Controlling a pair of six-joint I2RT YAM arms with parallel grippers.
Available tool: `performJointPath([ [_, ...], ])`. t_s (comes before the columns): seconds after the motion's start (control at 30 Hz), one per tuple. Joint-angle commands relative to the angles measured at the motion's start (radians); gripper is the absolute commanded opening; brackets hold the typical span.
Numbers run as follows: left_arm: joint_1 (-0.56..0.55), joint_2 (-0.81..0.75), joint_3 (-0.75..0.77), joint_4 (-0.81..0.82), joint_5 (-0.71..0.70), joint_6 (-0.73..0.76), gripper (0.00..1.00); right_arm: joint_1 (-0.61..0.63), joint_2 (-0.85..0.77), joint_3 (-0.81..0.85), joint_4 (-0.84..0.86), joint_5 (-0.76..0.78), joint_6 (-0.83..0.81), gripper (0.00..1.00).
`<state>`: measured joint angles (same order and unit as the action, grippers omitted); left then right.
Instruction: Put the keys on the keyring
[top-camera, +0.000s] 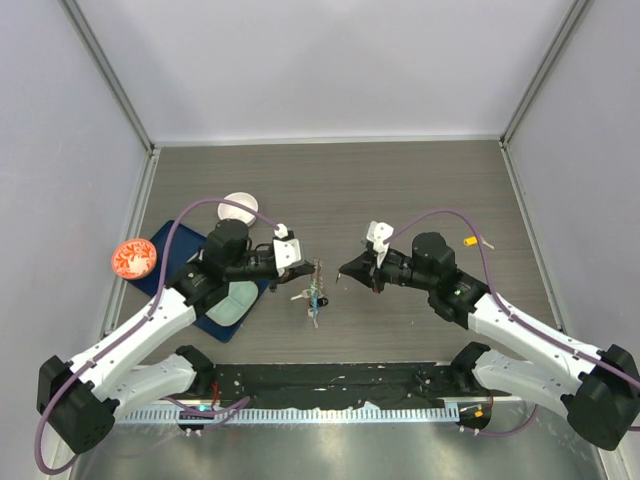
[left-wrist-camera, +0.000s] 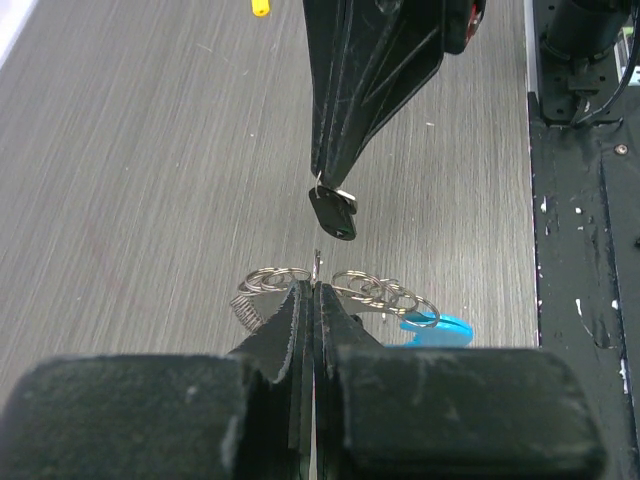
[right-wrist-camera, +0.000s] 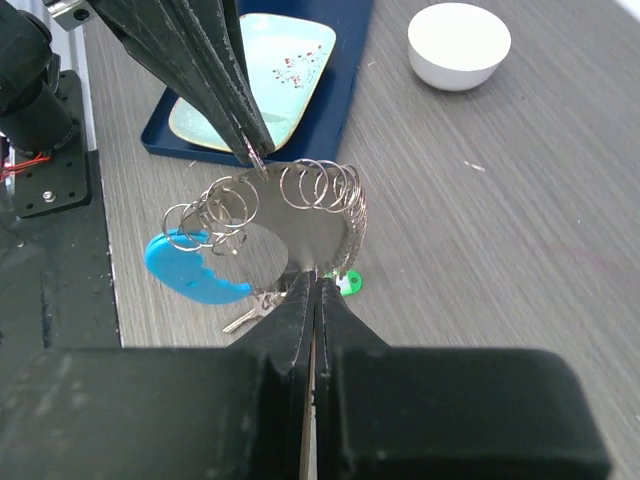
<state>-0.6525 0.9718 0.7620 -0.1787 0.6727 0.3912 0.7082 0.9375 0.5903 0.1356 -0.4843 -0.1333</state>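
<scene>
My left gripper (top-camera: 305, 265) is shut on the top edge of the keyring (top-camera: 315, 287) and holds it upright above the table. In the left wrist view the closed gripper (left-wrist-camera: 316, 290) pinches the ring (left-wrist-camera: 372, 290) between its small silver loops, and the blue tag (left-wrist-camera: 437, 324) hangs to the right. My right gripper (left-wrist-camera: 322, 178) is shut on the small loop of a black-headed key (left-wrist-camera: 333, 213), which dangles just to the right of the keyring without touching it. In the right wrist view the right gripper (right-wrist-camera: 316, 285) sits just below the keyring (right-wrist-camera: 300, 225), and the key is hidden.
A white bowl (top-camera: 238, 208) stands at the back left. A navy tray (top-camera: 165, 262) holds a pale green plate (top-camera: 232, 300), with a red round object (top-camera: 133, 258) at its left. A small yellow piece (top-camera: 470, 240) lies to the right. A green tag (right-wrist-camera: 347, 284) and a silver key (right-wrist-camera: 245, 318) hang from the ring.
</scene>
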Motion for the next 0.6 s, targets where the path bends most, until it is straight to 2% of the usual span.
performJointPath([
  [0.0, 0.002, -0.038, -0.009, 0.111, -0.004, -0.037, 0.0, 0.019, 0.003, -0.01, 0.094, 0.018, -0.071, 0.01],
  [0.57, 0.001, -0.005, -0.001, 0.116, 0.044, -0.068, 0.0, 0.08, 0.018, 0.02, 0.099, 0.029, -0.127, 0.01],
])
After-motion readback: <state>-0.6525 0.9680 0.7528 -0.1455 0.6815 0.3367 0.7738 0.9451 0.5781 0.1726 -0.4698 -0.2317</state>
